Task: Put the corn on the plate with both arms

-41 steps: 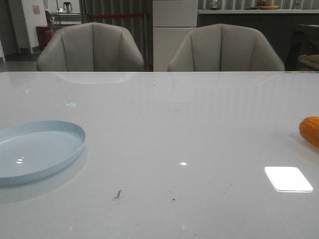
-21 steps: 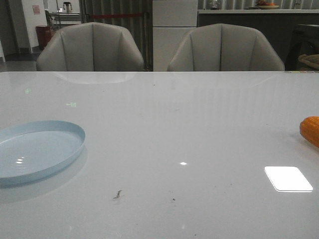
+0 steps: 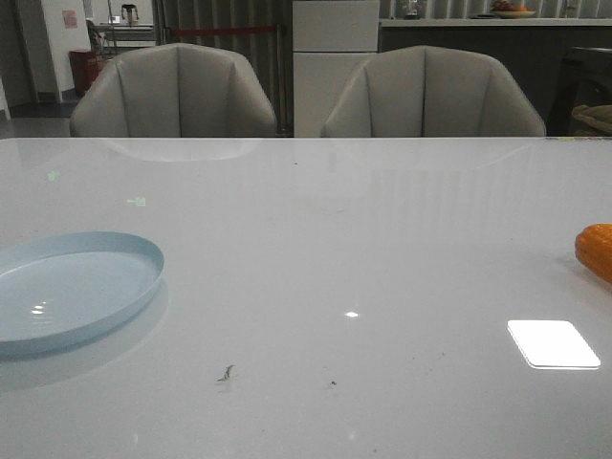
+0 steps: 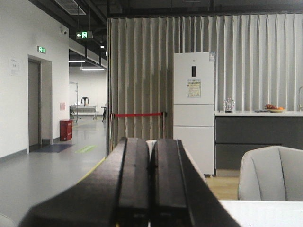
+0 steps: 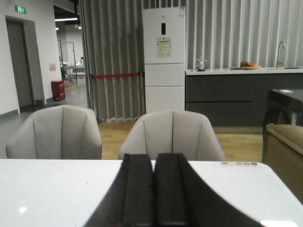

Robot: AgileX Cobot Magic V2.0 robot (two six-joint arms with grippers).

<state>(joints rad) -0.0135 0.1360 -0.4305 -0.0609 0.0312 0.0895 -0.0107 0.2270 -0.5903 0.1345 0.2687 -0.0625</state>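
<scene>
The pale blue plate [image 3: 67,292] lies on the white table at the left edge of the front view. The orange-yellow corn [image 3: 596,251] lies at the far right edge, partly cut off by the frame. Neither arm shows in the front view. In the left wrist view my left gripper [image 4: 150,142] is shut and empty, raised and facing the room. In the right wrist view my right gripper [image 5: 154,158] is shut and empty, facing over the table toward the chairs. Neither wrist view shows the plate or the corn.
Two grey chairs [image 3: 174,91] [image 3: 432,91] stand behind the table's far edge. The white table [image 3: 325,239] bears a bright light reflection [image 3: 553,343] at the front right and a few small dark specks [image 3: 226,373].
</scene>
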